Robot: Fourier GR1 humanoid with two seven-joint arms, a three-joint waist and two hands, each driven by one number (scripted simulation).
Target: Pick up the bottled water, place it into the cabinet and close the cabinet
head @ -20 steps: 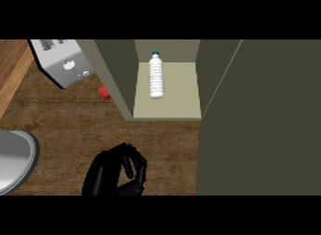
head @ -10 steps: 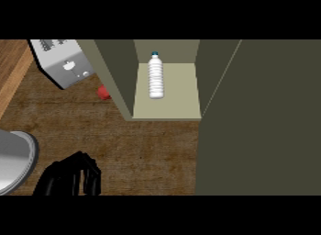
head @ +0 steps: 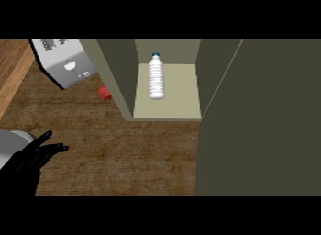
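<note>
Left hand [head: 18, 172]: low at the view's left edge, over the brown tabletop [head: 123, 147], just beside a grey round object [head: 2, 140].
Fingers [head: 38, 149]: spread out and nearly straight, pointing up and to the right; nothing held, nothing visibly touched.
Bottle [head: 156, 78]: inside the cabinet [head: 113, 73], on its pale floor, cap up, well apart from the hand.
Cabinet door [head: 271, 114]: swung open at the right.
Change: the hand has slid from the lower middle over to the left edge; bottle and door have not moved.
Writing: dark marks on the toaster [head: 65, 64], too small to read.
</note>
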